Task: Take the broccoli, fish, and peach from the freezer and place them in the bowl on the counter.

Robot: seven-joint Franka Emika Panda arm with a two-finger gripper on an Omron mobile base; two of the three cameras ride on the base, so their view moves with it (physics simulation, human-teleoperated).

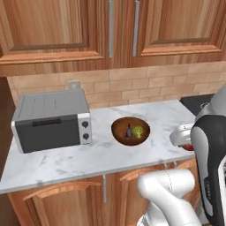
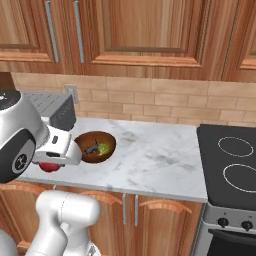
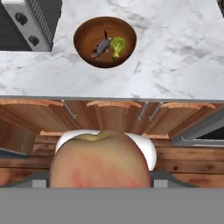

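Two-thirds done, by my reading — dark grey fish (image 3: pixel 102 46) and yellowish-green broccoli floret (image 3: pixel 117 45) lie in the dark brown wooden bowl (image 3: pixel 85 37) on the white marble surface (image 3: pixel 175 57), while the gripper (image 3: pixel 99 181) holds the red-orange peach (image 3: pixel 99 164) short of it.

We see our white arm rise from the lower frame and bend forward at the elbow, its gripper (image 3: pixel 99 181) low near six o'clock in the hand view, jaws spread wide and clamped on the peach (image 3: pixel 99 159) that bulges up between them.
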